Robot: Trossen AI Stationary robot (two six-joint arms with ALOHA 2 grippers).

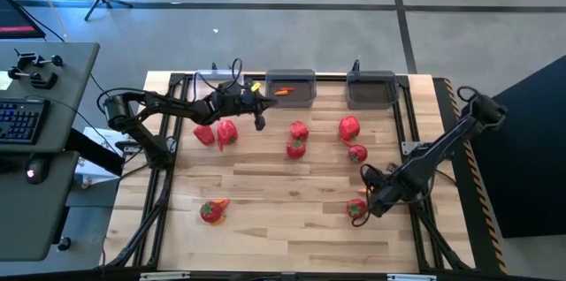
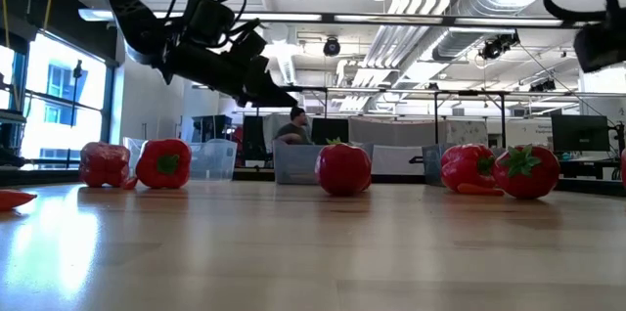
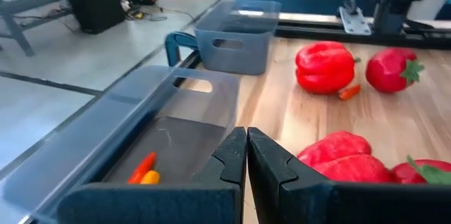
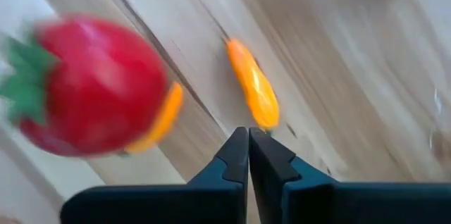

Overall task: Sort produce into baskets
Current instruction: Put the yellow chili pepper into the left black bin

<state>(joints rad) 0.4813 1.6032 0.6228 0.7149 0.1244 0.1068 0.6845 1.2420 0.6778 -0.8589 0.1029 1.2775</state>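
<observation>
Sorting had barely begun: only orange pieces (image 3: 144, 171) lay in the middle basket (image 1: 290, 87). Right gripper (image 4: 248, 143), fingers pressed together empty, hovered just short of a carrot piece (image 4: 254, 91), tomato (image 4: 91, 86) beside.

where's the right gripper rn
High view: the right gripper, shut, is low over the table's front right, beside a tomato.

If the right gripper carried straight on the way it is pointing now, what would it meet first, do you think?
Most likely the orange carrot piece, which lies just past the shut right gripper on the wooden table. The tomato sits off to one side of that line. Depth is unclear, so the tips may strike the tabletop first.
</observation>
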